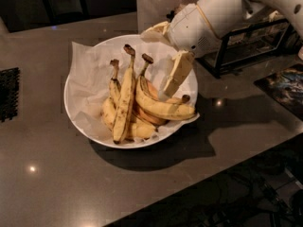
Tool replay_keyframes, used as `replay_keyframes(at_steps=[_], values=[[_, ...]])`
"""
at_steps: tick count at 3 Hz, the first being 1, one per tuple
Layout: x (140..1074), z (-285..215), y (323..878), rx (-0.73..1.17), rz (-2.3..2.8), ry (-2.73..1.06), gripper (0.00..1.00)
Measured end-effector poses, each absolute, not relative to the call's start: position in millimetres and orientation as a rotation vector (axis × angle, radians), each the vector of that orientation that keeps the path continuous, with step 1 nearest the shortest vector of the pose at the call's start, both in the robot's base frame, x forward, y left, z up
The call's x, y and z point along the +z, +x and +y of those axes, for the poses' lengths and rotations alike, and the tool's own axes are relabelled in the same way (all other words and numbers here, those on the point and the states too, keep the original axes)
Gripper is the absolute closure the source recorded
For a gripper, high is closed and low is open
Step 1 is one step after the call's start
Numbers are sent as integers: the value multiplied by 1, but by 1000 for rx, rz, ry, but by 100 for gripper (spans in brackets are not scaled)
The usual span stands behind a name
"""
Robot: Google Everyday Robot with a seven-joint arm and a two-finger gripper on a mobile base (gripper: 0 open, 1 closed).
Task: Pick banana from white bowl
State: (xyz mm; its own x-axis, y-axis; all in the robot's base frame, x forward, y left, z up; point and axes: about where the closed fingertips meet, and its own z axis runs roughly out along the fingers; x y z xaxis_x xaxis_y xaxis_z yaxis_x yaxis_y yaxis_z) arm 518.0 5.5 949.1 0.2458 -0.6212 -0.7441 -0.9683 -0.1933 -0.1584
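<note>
The white bowl (75, 119) lined with crinkled white paper sits on the dark counter and holds several bananas. The banana (125, 98) is the longest one, nearly straight with brown streaks. It lies on the left of the pile with its dark stem pointing to the back. Shorter curved bananas (163, 109) lie to its right. My gripper (165, 92) hangs slanted over the bowl's right side, just above the curved bananas and to the right of the banana. It holds nothing that I can see.
A black wire rack (239, 51) with packets stands at the back right behind the arm. A black mat (8, 94) lies at the left edge. A colourful flat item (284, 85) lies at the right. The counter's front edge runs diagonally across the lower right.
</note>
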Motion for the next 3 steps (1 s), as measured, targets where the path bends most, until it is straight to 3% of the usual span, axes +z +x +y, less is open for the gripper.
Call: replay_keyframes(at_steps=[1,3], values=[[976,9,524,911,1319,-1704,0],[1034,5,516,1087,1129,-1608,0]])
